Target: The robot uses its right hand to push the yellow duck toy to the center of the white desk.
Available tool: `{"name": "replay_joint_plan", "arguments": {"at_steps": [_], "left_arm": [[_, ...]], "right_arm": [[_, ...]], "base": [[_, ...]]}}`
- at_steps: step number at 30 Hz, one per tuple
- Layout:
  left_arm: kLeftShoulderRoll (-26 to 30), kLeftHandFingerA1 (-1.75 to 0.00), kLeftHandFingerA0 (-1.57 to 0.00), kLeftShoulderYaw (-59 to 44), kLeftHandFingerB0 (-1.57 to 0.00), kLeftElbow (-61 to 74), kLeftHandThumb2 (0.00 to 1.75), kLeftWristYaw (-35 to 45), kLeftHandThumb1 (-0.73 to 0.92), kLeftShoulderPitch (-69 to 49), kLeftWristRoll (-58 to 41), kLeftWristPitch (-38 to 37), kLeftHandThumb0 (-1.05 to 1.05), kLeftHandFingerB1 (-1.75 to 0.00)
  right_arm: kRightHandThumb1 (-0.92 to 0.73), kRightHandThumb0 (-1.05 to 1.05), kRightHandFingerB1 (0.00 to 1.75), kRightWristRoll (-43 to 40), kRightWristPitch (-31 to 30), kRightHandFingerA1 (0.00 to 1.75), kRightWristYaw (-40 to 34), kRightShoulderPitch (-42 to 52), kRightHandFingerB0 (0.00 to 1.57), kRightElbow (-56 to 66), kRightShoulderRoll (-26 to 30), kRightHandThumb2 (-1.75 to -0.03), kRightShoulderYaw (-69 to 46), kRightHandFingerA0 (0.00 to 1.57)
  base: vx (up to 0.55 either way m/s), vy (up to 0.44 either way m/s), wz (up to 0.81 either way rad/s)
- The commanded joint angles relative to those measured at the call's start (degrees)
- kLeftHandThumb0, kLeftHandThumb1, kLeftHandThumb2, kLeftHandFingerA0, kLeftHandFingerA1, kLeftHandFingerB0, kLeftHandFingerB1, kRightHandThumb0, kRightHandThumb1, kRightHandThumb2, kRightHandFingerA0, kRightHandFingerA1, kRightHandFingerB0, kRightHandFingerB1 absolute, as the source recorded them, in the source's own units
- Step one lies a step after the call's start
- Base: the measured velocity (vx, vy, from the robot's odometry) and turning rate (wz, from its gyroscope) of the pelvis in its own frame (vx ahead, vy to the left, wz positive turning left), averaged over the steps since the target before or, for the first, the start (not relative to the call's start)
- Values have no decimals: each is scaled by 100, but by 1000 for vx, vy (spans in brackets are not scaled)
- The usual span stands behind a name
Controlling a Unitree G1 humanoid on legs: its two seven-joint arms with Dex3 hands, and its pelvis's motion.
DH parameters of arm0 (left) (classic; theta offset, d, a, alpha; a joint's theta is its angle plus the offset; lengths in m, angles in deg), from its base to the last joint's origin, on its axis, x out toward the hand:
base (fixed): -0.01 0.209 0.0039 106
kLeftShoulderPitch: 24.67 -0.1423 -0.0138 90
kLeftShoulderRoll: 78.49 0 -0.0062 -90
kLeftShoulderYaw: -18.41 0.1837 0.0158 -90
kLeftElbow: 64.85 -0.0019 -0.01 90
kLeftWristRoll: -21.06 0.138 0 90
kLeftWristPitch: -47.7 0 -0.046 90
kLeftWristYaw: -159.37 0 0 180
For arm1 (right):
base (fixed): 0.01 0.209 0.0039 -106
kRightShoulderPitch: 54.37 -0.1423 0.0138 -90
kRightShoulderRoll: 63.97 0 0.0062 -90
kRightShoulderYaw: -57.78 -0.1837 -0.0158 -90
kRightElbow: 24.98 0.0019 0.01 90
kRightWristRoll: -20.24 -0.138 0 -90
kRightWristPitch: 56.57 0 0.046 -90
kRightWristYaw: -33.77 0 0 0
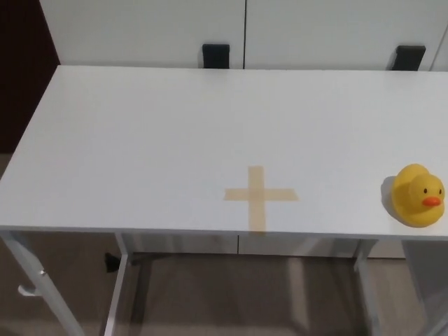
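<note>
the yellow duck sits near the right end of the white desk, close to the front edge. a tan tape cross is well to its left. i cannot see my hands, so i cannot tell how they are.

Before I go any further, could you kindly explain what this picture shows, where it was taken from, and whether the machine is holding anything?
This is a single picture from a camera on a humanoid robot's head, looking down at its workspace. You see a white desk with a cross of tan tape near its front edge. A yellow duck toy with an orange beak sits at the desk's right end, near the front edge, well to the right of the cross. Neither of the robot's hands is in view, so nothing is being held. Behind the desk are white cabinet doors and two dark objects that I cannot identify.
</note>
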Motion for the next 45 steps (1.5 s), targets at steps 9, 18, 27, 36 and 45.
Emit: {"name": "replay_joint_plan", "arguments": {"at_steps": [9,18,27,36,45], "left_arm": [[0,-85,-83,-175,-80,-96,83,-90,58,-28,-80,-286,-11,-92],[23,-86,-83,-177,-83,-89,83,-110,60,24,-41,-271,-12,-94],[12,-84,-83,-193,-81,-83,89,-84,60,17,-58,-279,-10,-93],[18,-83,-84,-108,-82,-96,88,-56,59,18,21,-313,-10,-91],[46,-84,-85,-75,-84,-97,89,-30,58,-6,18,-362,-11,-93]], "right_arm": [[-76,-54,62,-668,839,91,-26,-661,30,147,140,-62,-779,31],[-72,-80,57,-366,-198,68,-594,-1498,25,2545,170,-112,-501,27],[-92,-77,35,-105,-789,37,-319,-2654,26,2813,67,-68,278,26],[-92,-86,36,252,-273,43,-266,-3100,18,2537,-247,-74,1104,20],[-92,-78,36,407,-165,40,-480,-3346,21,2217,-603,-70,1453,24]], "base": [[0,0,0],[0,0,0],[0,0,0],[0,0,0],[0,0,0]]}}
